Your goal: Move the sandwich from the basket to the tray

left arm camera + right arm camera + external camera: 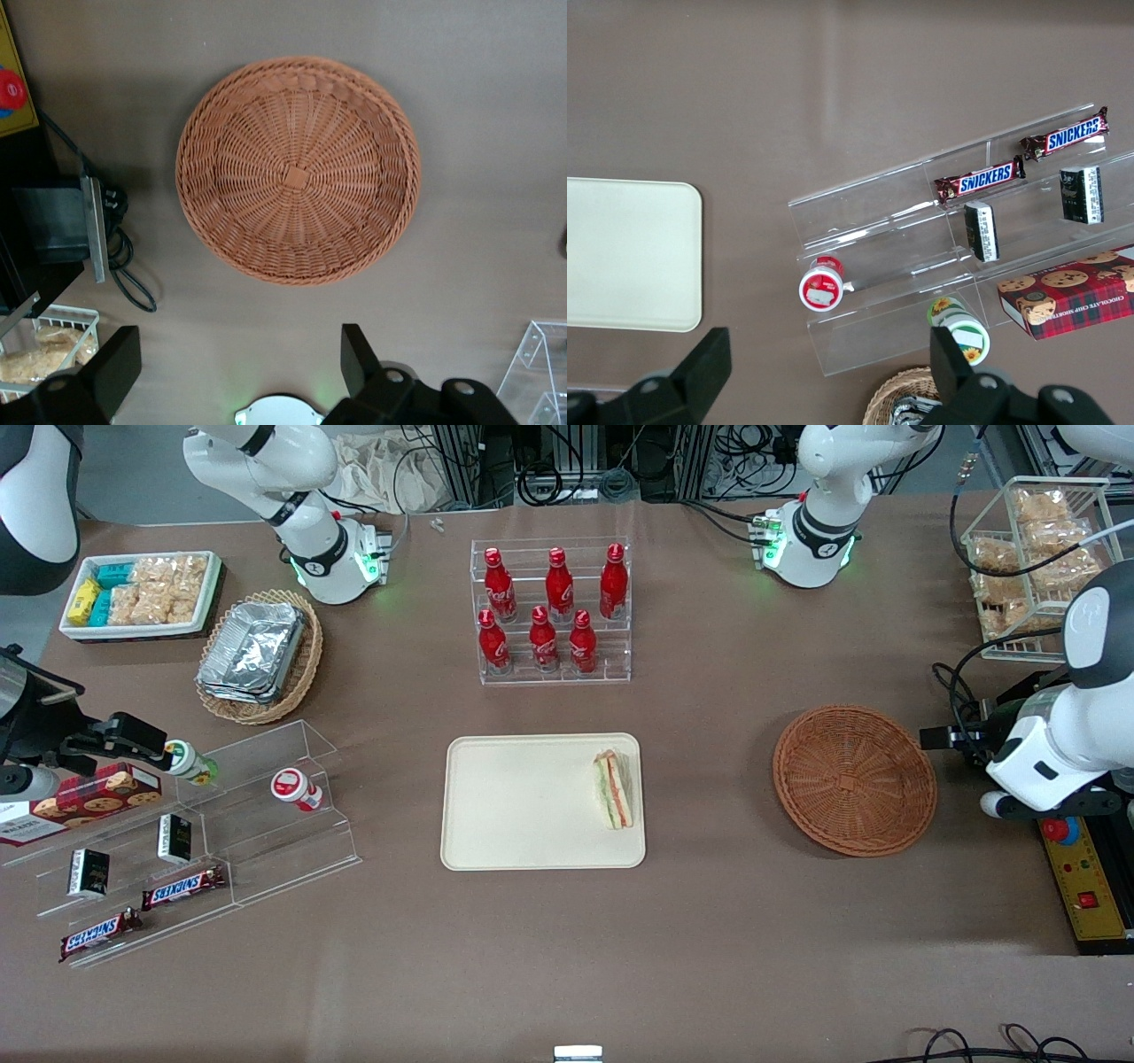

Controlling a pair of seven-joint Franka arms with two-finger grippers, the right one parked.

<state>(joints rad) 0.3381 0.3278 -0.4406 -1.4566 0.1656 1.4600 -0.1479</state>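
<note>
Sandwich: we see the sandwich (pixel 615 789) lying on the tray (pixel 523 806), close to the tray edge that faces the working arm's end of the table, with its green and orange-red filling layers showing.
Tray: we find the cream tray flat on the brown table (pixel 709 921), near the middle, nearer to the front camera than the rack of red bottles (pixel 551 608); apart from the sandwich its surface is bare. In the right wrist view one rounded end of the tray (pixel 629 252) shows.
Basket: we see the round reddish-brown wicker basket (pixel 854 779) beside the tray, toward the working arm's end of the table and well apart from it; nothing lies in it. The left wrist view looks straight down into the basket (pixel 298 170) and shows its woven bottom and whole rim.
Gripper: we see the left gripper (pixel 235 365) hanging above the table just beside the basket, holding nothing; its two dark fingers (pixel 358 354) stand wide apart. In the front view we can make out the gripper itself.
Other things: we note a tan oval basket of foil containers (pixel 259 655), a white tray of snack packets (pixel 140 593) and a clear stepped stand (pixel 204 841) with Snickers bars (pixel 182 887) toward the parked arm's end.
</note>
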